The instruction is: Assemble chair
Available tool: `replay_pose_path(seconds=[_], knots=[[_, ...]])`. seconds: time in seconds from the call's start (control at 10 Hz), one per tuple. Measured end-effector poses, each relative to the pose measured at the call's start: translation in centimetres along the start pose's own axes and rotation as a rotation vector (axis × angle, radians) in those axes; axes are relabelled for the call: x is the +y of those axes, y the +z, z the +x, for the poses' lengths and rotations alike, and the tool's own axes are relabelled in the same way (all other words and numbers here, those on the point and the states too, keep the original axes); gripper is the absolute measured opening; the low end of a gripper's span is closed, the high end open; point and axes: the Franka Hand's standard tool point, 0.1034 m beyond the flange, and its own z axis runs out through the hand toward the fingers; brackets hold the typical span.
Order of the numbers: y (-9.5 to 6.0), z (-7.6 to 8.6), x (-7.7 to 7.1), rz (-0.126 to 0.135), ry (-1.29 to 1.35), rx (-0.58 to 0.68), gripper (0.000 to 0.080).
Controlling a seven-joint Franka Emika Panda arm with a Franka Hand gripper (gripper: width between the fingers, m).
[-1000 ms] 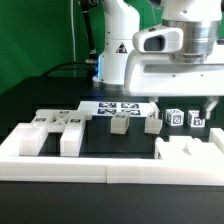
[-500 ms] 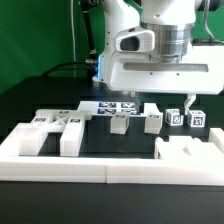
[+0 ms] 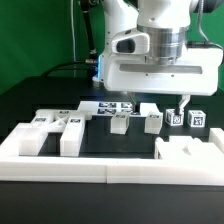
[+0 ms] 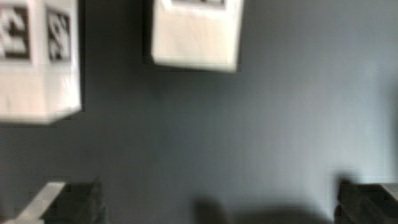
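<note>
Tool gapes wide near black-and-white-tagged chair blocks.

White chair blocks w/ blk-&-wht square tags, blk table.

My arm hangs low, jaws wide.
My gripper points straight down, its 2 dark fingers spread far apart, the white wrist upright above.

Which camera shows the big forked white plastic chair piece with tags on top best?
The exterior view: the big forked white plastic chair piece shows fully, on that view's left, tags visible. The wrist view shows two blurred white blocks over dark table, none recognisably forked.
</note>
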Motion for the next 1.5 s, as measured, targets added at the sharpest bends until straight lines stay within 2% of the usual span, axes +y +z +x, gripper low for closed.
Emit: replay_pose_path(seconds=[0.1,0.3,0.5,0.6,0.8,1.0,1.2,1.5], knots=[[0.5,-0.7,0.2,-0.003,0.000,-0.022,0.0648],[0.4,-0.5,0.1,-0.003,-0.003,-0.030,0.0648],[0.5,-1.1,0.3,-0.012,-0.012,-0.121,0.0648],[0.4,-0.8,0.3,-0.013,-0.041,-0.166,0.0648],[0.8,-0.5,0.7,-0.015,-0.080,-0.335,0.0648],[0.9,-1.3,0.8,-0.025,-0.080,-0.486,0.0648],[1.2,-1.3,0.5,-0.037,-0.083,-0.650,0.0648],[2.0,-1.7,0.3,-0.052,-0.087,-0.804,0.0648]])
